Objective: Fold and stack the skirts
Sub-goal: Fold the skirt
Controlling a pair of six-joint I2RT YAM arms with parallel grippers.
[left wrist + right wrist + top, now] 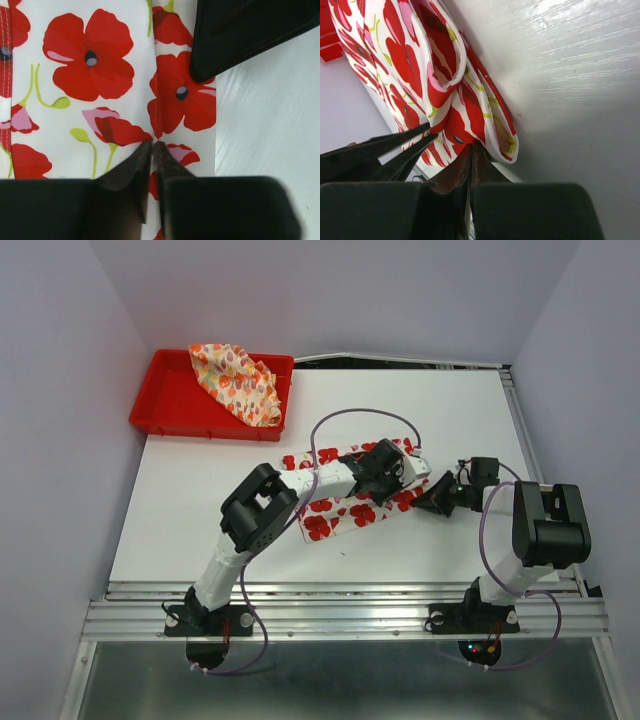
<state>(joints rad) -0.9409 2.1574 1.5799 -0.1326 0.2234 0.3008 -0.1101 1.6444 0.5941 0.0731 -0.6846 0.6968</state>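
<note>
We saw the flowered skirt (pixel 322 525) flat on the table (pixel 200 510), close to the red tray (pixel 165 405) that held the cream skirt (pixel 238 382). Its long axis slanted away from the tray, with bare table between them. The left gripper (pixel 152 145) and right gripper (pixel 471 147) each pinched the end farthest from the tray, jaws nearly together.

The white skirt (pixel 345 502) is thin woven cloth, matt, its red flowers printed flat, with a row of stitching along one red band. The cream skirt (pixel 238 383), at eleven o'clock, is soft matt cloth too, crumpled. Under it the red tray (pixel 165 402) is smooth moulded plastic with a slight sheen. The worktop (pixel 200 510) is white and semi-glossy, faintly streaked close up. The left end effector (pixel 152 144) and right end effector (pixel 471 146) have black, matt, finely grained fingers. At six o'clock runs a ribbed, dull silver metal rail (pixel 340 616).
</note>
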